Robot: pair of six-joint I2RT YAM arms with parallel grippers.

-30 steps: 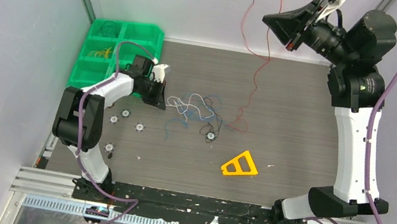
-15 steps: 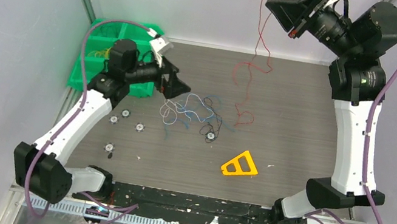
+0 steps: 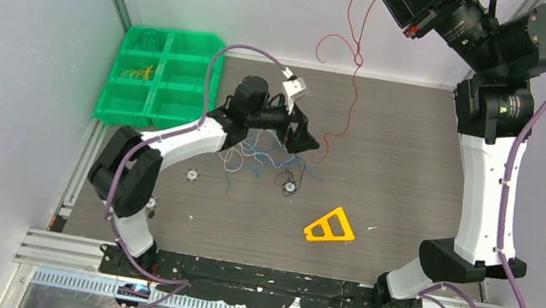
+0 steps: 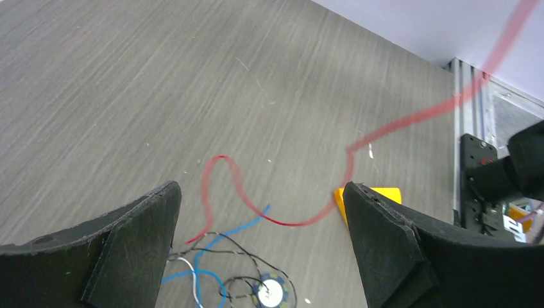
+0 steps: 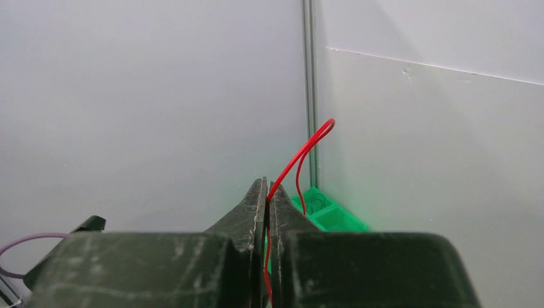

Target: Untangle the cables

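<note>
since a second ago my left pincer [image 3: 300,136] swung from the bin side to above the pile [image 3: 261,154] and opened wide, holding nothing. right pincer [image 5: 267,192] climbed higher, pinched on the red cable [image 3: 353,105]. red hangs nearly free; its tail seems still caught in the pile, hard to tell. blue, white and black strands lie knotted on the surface [image 3: 407,144].

A green plastic bin with six compartments [image 3: 177,103] sits at the far left corner of the grey wood-grain tabletop [image 3: 407,144]. A yellow triangular plastic frame [image 3: 317,230] lies flat near the front, right of centre. A small whitish round disc [image 3: 190,175] lies left of centre.
</note>
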